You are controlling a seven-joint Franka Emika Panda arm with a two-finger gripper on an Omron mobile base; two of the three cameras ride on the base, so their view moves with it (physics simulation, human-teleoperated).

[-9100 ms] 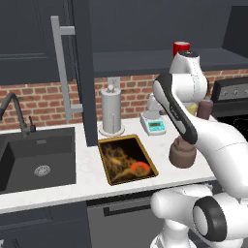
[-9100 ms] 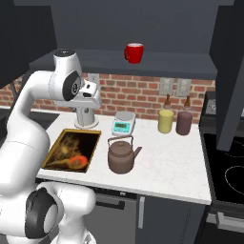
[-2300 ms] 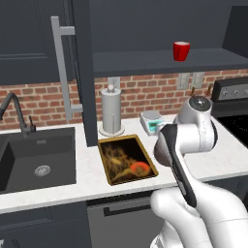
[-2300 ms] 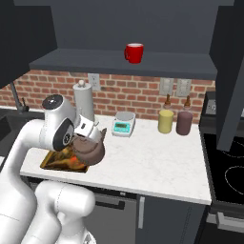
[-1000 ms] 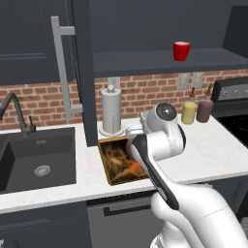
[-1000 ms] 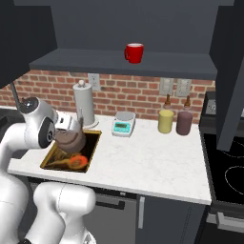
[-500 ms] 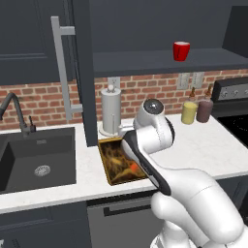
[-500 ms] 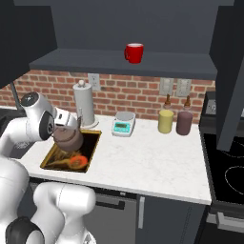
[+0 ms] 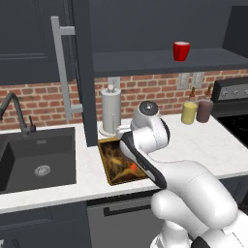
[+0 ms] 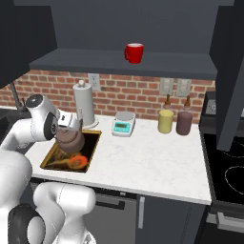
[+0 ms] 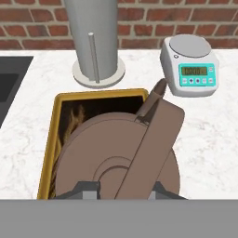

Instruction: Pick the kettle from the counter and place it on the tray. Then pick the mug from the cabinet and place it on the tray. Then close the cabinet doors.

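White marble counter [image 10: 143,162] lay around the tray [image 10: 52,162], over which the gripper [image 11: 118,186], nearly shut, pinched the kettle [image 10: 70,140] by its arched handle. Rigid and probably weighty, it looked liable to swing from that thin grip.

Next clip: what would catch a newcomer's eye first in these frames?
The brown kettle over the flame-patterned tray, with the end effector shut on its handle. Next, the red mug alone on the open cabinet's shelf, well above the counter. A tall silver-white cylinder stands just behind the tray.
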